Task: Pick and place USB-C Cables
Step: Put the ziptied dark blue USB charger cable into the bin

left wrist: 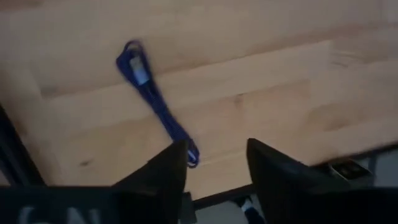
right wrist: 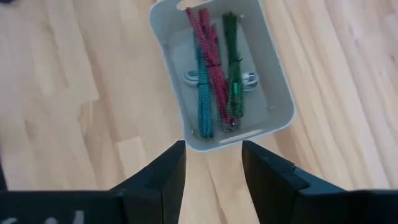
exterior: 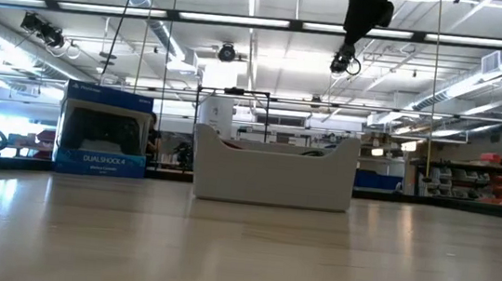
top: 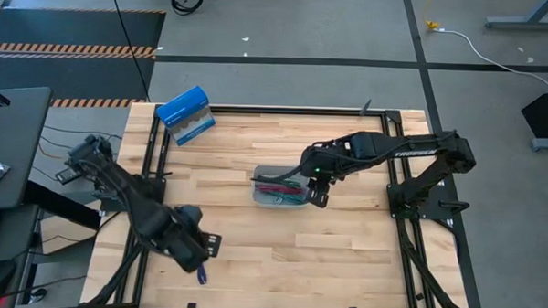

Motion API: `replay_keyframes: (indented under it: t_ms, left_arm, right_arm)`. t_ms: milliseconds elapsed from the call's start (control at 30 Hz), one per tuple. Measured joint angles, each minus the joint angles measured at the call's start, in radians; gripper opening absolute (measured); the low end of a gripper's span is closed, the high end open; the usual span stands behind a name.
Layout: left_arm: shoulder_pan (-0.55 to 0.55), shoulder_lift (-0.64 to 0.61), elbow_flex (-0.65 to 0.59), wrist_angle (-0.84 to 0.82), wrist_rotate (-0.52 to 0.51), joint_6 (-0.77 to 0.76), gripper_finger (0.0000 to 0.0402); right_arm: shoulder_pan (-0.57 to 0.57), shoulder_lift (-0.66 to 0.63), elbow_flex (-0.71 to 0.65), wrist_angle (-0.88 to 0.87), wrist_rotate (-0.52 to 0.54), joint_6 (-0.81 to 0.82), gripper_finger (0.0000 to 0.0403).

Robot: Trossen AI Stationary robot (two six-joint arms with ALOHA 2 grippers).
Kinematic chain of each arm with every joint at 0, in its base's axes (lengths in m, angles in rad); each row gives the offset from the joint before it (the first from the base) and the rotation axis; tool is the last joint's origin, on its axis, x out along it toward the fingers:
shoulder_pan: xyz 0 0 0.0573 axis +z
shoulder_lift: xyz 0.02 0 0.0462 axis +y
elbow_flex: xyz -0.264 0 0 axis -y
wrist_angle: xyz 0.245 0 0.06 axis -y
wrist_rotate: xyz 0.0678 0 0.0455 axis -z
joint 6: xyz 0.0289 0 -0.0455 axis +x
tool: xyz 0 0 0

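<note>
A purple-blue USB-C cable [left wrist: 152, 99] lies folded in a bundle on the wooden table near its front edge [top: 201, 275]. My left gripper [left wrist: 214, 163] hangs open well above the cable's near end, pointing steeply down, and touches nothing [top: 198, 247]. A grey plastic tray [right wrist: 273, 93] in the table's middle holds a maroon cable [right wrist: 211, 62], a teal cable [right wrist: 203, 99] and a green cable [right wrist: 234, 74], lying side by side over a pale grey one [right wrist: 191, 77]. My right gripper [right wrist: 213, 155] hovers open over the tray's right end [top: 317, 190], with nothing between its fingers.
A blue box [top: 186, 114] stands at the table's far left corner and also shows in the low view [exterior: 102, 134]. The tray [exterior: 274, 171] stands mid-table with my right gripper [exterior: 345, 62] high above it. Bare wood lies all round the tray.
</note>
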Motion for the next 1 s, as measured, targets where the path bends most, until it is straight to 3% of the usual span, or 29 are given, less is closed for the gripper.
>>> replay_keyframes:
  t_ms: [267,433,733,1000]
  left_arm:
    - [-0.012,0.201,0.000,0.038,0.194,-0.120,0.0244]
    - [0.003,0.306,0.000,0.125,0.202,-0.129,0.0249]
    - [0.027,0.376,-0.035,0.059,0.219,-0.144,0.0243]
    - [0.013,0.369,-0.201,0.319,0.276,-0.167,0.0243]
  right_arm:
    - [-0.007,0.000,0.000,-0.016,-0.015,-0.097,0.0163]
    - [-0.006,0.000,0.000,-0.058,-0.018,-0.170,0.0162]
    - [-0.007,-0.034,0.000,-0.162,-0.019,-0.210,0.0162]
    - [-0.033,-0.117,0.000,-0.197,-0.011,-0.145,0.0162]
